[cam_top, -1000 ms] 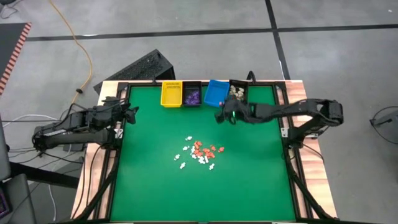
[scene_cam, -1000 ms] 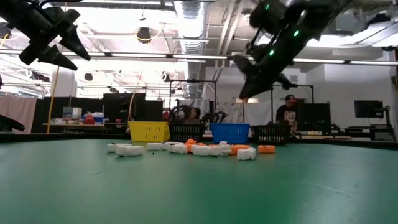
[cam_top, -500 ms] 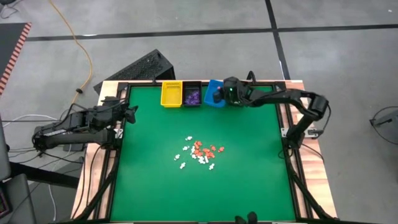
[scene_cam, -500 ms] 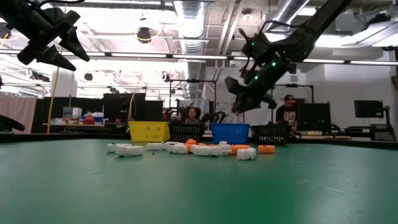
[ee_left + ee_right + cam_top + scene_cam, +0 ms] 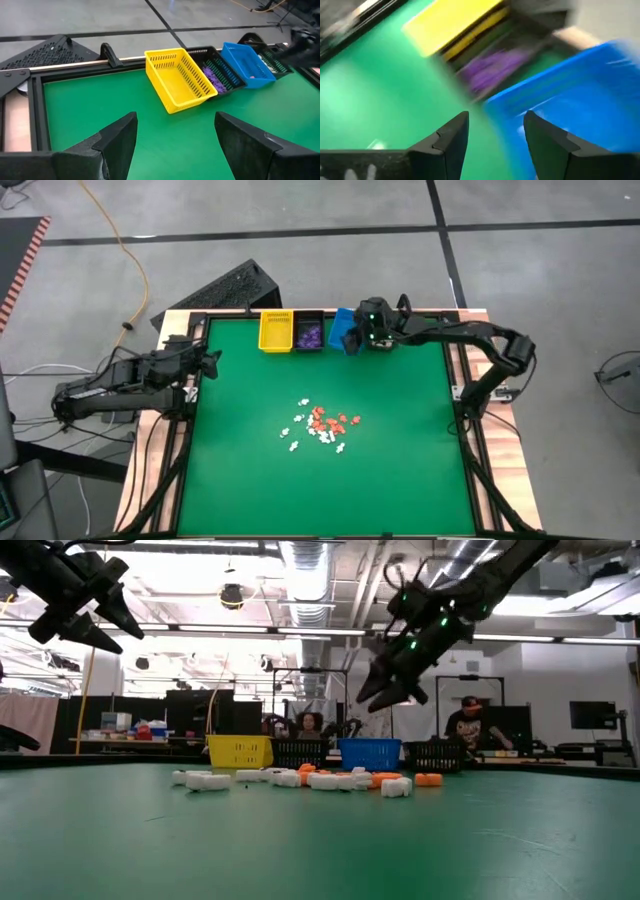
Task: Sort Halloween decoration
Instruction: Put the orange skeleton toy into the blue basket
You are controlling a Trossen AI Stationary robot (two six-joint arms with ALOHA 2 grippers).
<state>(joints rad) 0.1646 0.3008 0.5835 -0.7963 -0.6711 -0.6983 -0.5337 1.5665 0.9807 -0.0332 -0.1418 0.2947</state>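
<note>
Right gripper point(image 5: 352, 340) hangs over the blue bin point(image 5: 343, 330), fingers apart and empty; left gripper point(image 5: 212, 361) wide open, empty.

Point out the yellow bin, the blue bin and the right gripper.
yellow bin point(image 5: 275, 331): high view, its floor.
blue bin point(image 5: 246, 62): left wrist view, its floor.
right gripper point(image 5: 495, 132): right wrist view, between its open fingertips.

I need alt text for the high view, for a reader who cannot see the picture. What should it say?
Overhead view of a green table: the right gripper, open, hovers over the blue bin in a row of bins along the far edge. A cluster of small white and orange-red Halloween decoration pieces lies mid-table. The left gripper waits open at the left edge.
</note>
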